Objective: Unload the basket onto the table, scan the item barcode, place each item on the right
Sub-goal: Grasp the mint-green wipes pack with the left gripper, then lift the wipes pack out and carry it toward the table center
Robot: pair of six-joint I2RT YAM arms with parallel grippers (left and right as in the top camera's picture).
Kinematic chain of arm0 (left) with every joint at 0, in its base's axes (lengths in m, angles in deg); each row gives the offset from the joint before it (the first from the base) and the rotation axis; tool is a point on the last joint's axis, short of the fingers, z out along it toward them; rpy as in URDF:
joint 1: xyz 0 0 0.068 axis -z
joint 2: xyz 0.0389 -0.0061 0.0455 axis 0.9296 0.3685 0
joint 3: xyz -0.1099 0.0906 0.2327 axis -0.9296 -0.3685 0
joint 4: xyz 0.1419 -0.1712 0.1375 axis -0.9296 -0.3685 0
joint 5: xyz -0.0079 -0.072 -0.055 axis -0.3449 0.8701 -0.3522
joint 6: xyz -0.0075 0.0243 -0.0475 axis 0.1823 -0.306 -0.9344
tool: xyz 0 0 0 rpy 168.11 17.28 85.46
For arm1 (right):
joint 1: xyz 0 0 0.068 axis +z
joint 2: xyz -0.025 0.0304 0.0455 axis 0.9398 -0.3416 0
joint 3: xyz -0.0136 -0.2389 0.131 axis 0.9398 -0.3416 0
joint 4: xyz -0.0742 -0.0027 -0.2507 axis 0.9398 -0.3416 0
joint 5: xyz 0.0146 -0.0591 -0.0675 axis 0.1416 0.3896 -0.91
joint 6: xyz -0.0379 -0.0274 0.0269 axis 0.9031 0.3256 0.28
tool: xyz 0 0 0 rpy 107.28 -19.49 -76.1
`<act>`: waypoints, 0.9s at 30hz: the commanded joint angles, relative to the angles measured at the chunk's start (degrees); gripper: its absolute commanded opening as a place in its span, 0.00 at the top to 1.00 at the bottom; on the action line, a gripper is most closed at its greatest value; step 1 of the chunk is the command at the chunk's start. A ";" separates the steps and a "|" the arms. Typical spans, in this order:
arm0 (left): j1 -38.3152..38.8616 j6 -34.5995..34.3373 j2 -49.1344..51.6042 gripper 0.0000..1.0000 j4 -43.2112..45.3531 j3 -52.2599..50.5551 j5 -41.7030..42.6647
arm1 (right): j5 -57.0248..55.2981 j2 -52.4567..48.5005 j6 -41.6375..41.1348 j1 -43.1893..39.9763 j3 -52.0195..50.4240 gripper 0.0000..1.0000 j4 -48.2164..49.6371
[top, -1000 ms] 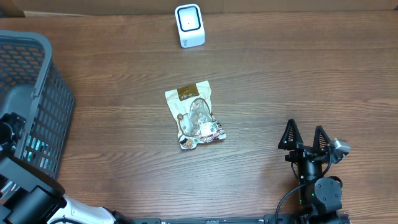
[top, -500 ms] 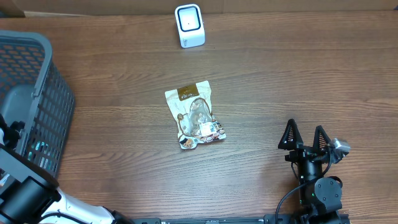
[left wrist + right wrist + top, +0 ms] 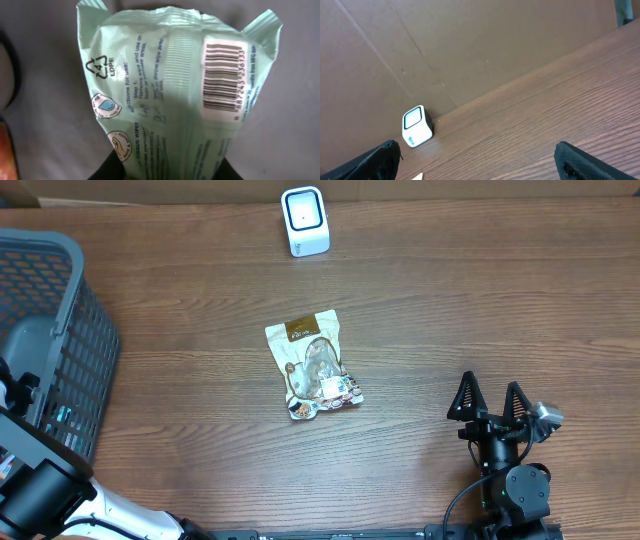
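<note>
Wipes pack point(image 3: 165, 100), barcode point(image 3: 223, 77) showing, nearly hides my left fingers point(image 3: 109, 172) pinching its lower end; my right fingers point(image 3: 375, 160) spread wide.

Black right arm point(image 3: 525, 488), triangular-fingered hand point(image 3: 490, 383), thin black cable point(image 3: 456, 502).

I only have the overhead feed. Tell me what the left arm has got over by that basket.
Observer: Its wrist camera shows the left gripper closed on a pale green wipes pack, one finger against each side of it.
Operator: Report where the barcode is.
Observer: The barcode is on the side of the pack turned toward the wrist camera, near the upper right corner in that view, with nothing covering it.
</note>
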 commanded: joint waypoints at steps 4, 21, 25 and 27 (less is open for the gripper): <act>0.09 -0.26 0.39 0.91 -7.37 7.69 -0.59 | 0.24 0.57 0.24 -0.07 -0.59 0.00 0.33; 0.11 -2.86 -18.23 0.91 -15.65 24.28 22.34 | 0.24 0.57 0.24 -0.07 -0.59 0.00 0.33; 0.26 -3.37 -25.46 0.91 -13.70 25.57 30.36 | 0.24 0.57 0.24 -0.07 -0.59 0.00 0.31; 0.94 -3.48 -29.14 0.91 -13.38 25.59 32.85 | 0.24 0.57 0.24 -0.07 -0.59 0.00 0.31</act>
